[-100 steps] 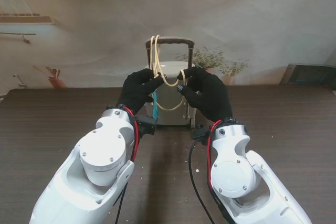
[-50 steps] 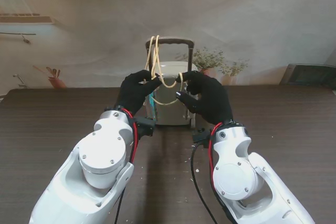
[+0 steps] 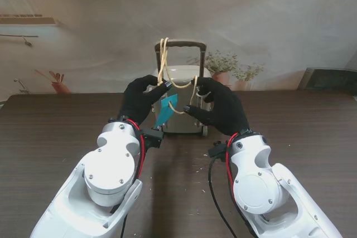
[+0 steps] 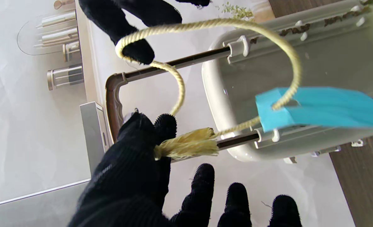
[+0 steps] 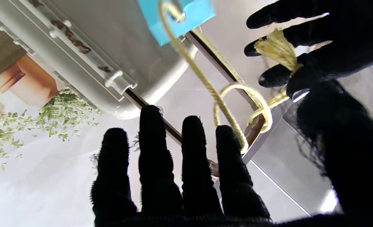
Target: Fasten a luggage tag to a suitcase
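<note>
You see a small beige suitcase point(image 3: 181, 101) standing upright on the dark table point(image 3: 56, 137), its brown pull handle point(image 3: 179, 43) raised above it. A yellow cord point(image 3: 165, 59) loops over that handle's left end and sags across the suitcase front. A blue tag point(image 3: 166, 109) hangs tilted on the cord, just in front of the suitcase's left side. The cord's end is frayed point(image 4: 186, 145).

No readable text, labels, or numbers anywhere
</note>
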### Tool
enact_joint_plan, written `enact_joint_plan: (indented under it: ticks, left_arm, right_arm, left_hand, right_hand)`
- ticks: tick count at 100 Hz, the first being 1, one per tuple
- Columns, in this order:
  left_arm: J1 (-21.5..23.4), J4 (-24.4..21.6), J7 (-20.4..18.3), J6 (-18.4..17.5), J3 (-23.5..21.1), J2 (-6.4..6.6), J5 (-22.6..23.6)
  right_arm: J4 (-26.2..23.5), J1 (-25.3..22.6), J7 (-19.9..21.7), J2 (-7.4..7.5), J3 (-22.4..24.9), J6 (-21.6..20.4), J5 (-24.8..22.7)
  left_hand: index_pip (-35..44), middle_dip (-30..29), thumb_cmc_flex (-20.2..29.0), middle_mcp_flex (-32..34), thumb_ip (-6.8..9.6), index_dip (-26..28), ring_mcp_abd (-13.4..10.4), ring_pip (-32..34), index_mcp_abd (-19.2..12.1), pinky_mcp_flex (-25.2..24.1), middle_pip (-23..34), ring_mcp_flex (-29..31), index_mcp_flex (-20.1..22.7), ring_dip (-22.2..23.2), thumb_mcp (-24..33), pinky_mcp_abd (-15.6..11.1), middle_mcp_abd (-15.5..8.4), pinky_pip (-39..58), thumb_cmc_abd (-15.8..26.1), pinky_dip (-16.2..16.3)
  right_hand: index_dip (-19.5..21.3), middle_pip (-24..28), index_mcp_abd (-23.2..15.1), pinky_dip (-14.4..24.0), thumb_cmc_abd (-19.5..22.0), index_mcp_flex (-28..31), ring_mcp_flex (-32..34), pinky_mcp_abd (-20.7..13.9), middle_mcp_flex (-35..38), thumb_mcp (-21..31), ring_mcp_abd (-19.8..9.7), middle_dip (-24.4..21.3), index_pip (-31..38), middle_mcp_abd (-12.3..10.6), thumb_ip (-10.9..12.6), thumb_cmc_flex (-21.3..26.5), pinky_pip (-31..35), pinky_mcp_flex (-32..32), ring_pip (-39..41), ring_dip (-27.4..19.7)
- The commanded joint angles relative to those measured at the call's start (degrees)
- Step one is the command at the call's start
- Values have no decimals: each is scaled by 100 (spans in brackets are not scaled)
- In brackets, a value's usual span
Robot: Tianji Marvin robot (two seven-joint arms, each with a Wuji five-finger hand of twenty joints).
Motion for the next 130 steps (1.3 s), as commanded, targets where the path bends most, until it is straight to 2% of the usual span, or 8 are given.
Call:
enact_joint_plan:
  ticks: [1, 23, 39, 58, 77, 95, 121, 130]
  left_arm:
    - [24, -82, -33, -9, -5, 5, 76]
    - [2, -51, -57, 84, 9, 19, 305]
    - [-11, -45, -109, 121, 2, 32, 326]
    - [-14, -61, -160, 142, -3, 40, 270]
    - [-66, -22, -179, 139, 24, 30, 170]
    - [-113, 2, -227, 108, 37, 40, 121]
    - [-165, 32, -266, 72, 53, 48, 74]
    - [-196, 47, -281, 63, 66, 49, 65]
  right_arm:
    - [-1, -20, 21, 32, -2, 22, 18]
    - [27, -44, 0, 46, 24, -49, -97]
    - [0, -100, 154, 121, 123, -104, -445]
    - [-123, -193, 658, 271, 312, -77, -949]
    - [-231, -198, 1244, 402, 399, 52, -1278]
    - [-151, -106, 1185, 392, 276, 224, -1414]
    - [175, 54, 549, 295, 133, 103, -1531]
    - [177, 53, 603, 306, 162, 80, -1534]
  left_hand:
    - [-119, 55, 134, -143, 60, -196, -188, -185, -1010, -15, -24, 50, 312, -162, -171, -357, -175, -158, 99, -81]
    - [-601, -607, 107, 31, 56, -415, -252, -810, -896, 82, -630, -19, 599, -785, -76, -136, -15, -657, 5, -1162]
    - [-437, -723, 117, 69, 36, -255, -235, -845, -893, 93, -696, -20, 558, -845, -60, -114, 17, -656, 64, -1334]
    - [83, -553, 184, 214, 25, -4, -67, -495, -898, 37, -457, 34, 314, -585, -130, -107, 27, -362, 183, -1146]
    - [136, -324, 212, 276, 39, -15, 53, -176, -901, -43, -254, 23, 263, -257, -195, -108, 48, -124, 211, -728]
    - [118, -277, 210, 301, 46, -36, 91, -88, -911, -59, -222, 34, 262, -153, -220, -113, 41, -67, 218, -555]
    - [85, -250, 204, 346, 53, -59, 120, 6, -912, -65, -187, 48, 278, -57, -237, -121, 23, -29, 224, -423]
    - [70, -230, 211, 358, 57, -61, 141, 105, -913, -85, -168, 33, 280, 50, -245, -120, 18, 17, 220, -279]
  right_hand:
    - [-249, -275, 248, 66, -58, -248, -207, -178, -291, -191, -104, -250, -119, 85, -60, -266, -135, -134, -152, -103]
    - [-563, -799, 304, 76, 69, 21, -312, -202, -289, -224, -71, -748, -122, 210, -49, -268, -354, -223, -421, -195]
    - [-543, -1147, -140, 87, 347, 1047, -289, -223, -46, -418, -47, -920, 102, 218, -22, -291, -446, -232, -559, -218]
    - [-457, -1390, -408, 104, 493, 2339, 33, -227, 538, -558, 10, -1005, 62, 247, 16, -267, -349, 29, -592, -206]
    - [-232, -1375, -1218, 22, 433, 2099, 4, -363, 459, 567, -116, -951, 5, 109, 263, 387, -312, 45, -639, -194]
    - [-1232, -1081, -1924, 74, 310, 2088, 298, -363, 971, 497, -155, -774, 2026, 30, -531, 1866, -119, 304, -453, -171]
    - [10, -609, -1444, -63, -670, 3415, 1214, -116, 2009, 302, -229, -322, 3330, -132, -858, 948, 339, 1082, -289, -164]
    - [623, -696, -1176, -185, -504, 3569, 1248, -85, 2033, 139, -192, -265, 2472, -94, -817, 205, 409, 1080, -341, -142]
